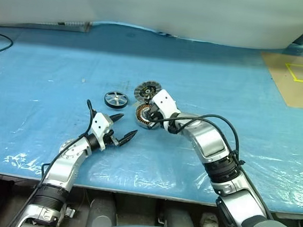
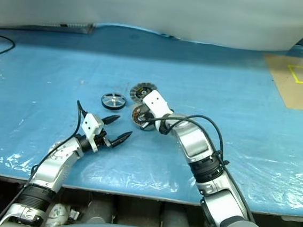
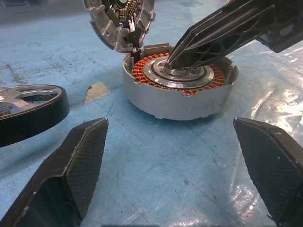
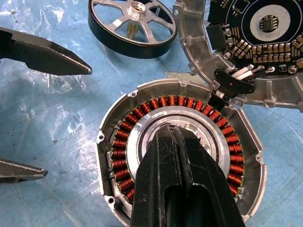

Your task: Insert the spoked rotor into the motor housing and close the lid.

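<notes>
The motor housing, with copper windings around a silver centre, lies on the blue sheet mid-table. My right gripper is shut, its tips resting on the housing's silver centre with nothing between them. The lid leans open at the housing's far side, joined to it by short wires, with its circuit board showing. The spoked rotor, black-rimmed, lies flat just to the left of the lid. My left gripper stands open and empty, a little short of the housing and level with the table.
A brown board with a yellow tape square lies at the back right. A black cable loops at the far left. The table's front edge runs beneath my arms.
</notes>
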Controlling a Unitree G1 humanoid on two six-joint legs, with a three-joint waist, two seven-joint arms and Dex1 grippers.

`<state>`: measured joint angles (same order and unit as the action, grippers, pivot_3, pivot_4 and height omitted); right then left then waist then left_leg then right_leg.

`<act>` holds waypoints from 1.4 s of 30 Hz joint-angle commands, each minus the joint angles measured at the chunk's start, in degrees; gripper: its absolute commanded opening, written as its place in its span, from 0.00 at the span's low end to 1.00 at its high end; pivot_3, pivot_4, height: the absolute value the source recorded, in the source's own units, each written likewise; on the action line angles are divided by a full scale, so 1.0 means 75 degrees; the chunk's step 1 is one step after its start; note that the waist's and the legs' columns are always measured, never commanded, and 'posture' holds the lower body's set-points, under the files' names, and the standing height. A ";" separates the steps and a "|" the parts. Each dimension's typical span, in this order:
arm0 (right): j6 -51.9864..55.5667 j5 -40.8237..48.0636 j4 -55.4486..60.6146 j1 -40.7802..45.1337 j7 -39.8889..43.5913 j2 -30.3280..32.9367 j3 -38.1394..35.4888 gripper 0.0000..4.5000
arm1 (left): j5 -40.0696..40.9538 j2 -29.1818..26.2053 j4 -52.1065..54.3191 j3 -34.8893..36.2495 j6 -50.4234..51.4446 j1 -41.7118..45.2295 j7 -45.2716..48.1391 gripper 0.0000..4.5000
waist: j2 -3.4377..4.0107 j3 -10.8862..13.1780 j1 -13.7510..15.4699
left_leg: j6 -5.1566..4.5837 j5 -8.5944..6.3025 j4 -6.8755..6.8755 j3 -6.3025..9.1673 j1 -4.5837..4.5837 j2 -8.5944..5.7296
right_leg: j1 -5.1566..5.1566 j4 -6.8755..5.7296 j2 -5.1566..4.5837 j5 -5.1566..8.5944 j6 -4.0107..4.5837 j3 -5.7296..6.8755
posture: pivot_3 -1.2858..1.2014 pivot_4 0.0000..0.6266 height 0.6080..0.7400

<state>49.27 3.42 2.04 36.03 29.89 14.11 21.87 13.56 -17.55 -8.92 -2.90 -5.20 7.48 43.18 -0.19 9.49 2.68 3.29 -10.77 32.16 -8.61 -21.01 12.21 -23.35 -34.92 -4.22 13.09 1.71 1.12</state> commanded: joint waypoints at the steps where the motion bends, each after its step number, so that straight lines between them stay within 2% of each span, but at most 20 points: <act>1: 0.0219 -0.0200 0.0156 0.0193 0.0018 0.0116 0.0194 0.01 | 0.0035 -0.0012 0.0267 0.0066 -0.0158 -0.0064 -0.0033 1.00 | 0.0000 0.0000 0.0000 | 0.0000 0.0000 0.0000 0.0000 0.0000 0.0000 | 0.0000 0.0000 0.0000 0.0000 0.0000 0.0000 | 0.52 0.24 1.00; 12: 0.0382 -0.0524 0.0440 0.0369 0.0159 0.0428 0.0519 0.01 | 0.0017 -0.0035 0.0267 0.0063 -0.0170 -0.0085 -0.0045 1.00 | 0.0000 0.0000 0.0003 | 0.0000 0.0000 0.0001 0.0000 0.0002 -0.0001 | 0.0003 -0.0002 0.0000 0.0000 0.0000 0.0000 | 0.52 0.24 1.00; 33: 0.0298 -0.0468 0.0369 0.0425 0.0038 -0.0070 0.0287 0.01 | 0.0023 -0.0085 0.0337 0.0068 -0.0105 -0.0105 -0.0039 1.00 | 0.0000 0.0000 0.0003 | 0.0000 0.0000 0.0003 0.0000 0.0002 0.0000 | 0.0002 -0.0004 0.0000 0.0000 0.0000 0.0000 | 0.52 0.24 1.00; 42: 0.0265 -0.0573 0.0285 0.0321 0.0022 0.0170 0.0367 0.01 | 0.0037 -0.0039 0.0313 0.0045 -0.0100 -0.0086 -0.0049 1.00 | 0.0000 0.0000 0.0002 | 0.0000 0.0000 0.0004 0.0000 0.0001 0.0000 | 0.0002 -0.0005 0.0000 -0.0001 -0.0001 0.0000 | 0.52 0.24 1.00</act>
<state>51.89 -0.59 3.05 37.93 30.11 15.67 25.29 13.49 -17.81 -8.45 -2.88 -5.23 6.69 42.92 -0.19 9.49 2.70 3.30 -10.77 32.19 -8.61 -20.99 12.21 -23.33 -34.97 -4.22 13.08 1.70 1.12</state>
